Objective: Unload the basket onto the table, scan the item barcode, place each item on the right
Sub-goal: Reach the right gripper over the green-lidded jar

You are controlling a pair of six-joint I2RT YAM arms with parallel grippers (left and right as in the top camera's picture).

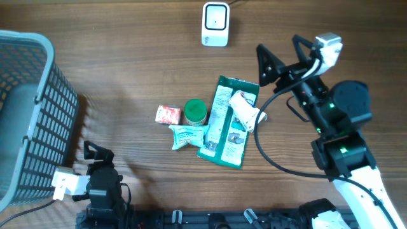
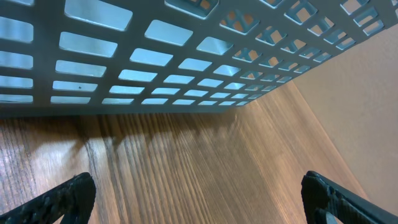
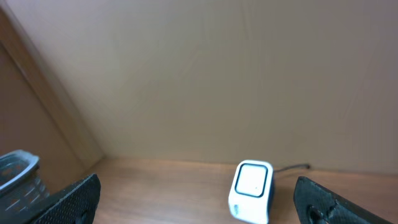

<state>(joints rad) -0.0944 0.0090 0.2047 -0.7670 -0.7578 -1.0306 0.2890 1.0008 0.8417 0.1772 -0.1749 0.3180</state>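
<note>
Wide-open right gripper [image 1: 278, 48] is high above the table; wide-open left gripper [image 1: 97, 152] is sitting well apart.

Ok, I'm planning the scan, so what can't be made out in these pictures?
- Barcodes: overhead print too small on every item; neither wrist view shows the items.
- Green packet: partly covered overhead by the white tube.
- Basket: cut off by overhead's left edge.

Scanner [image 3: 252, 190]: standing on the table [image 3: 161, 186], facing the camera.
Right gripper [image 3: 199, 205]: fingers standing wide apart, gripping nothing.
Basket [image 3: 17, 171]: showing at the left edge.
</note>
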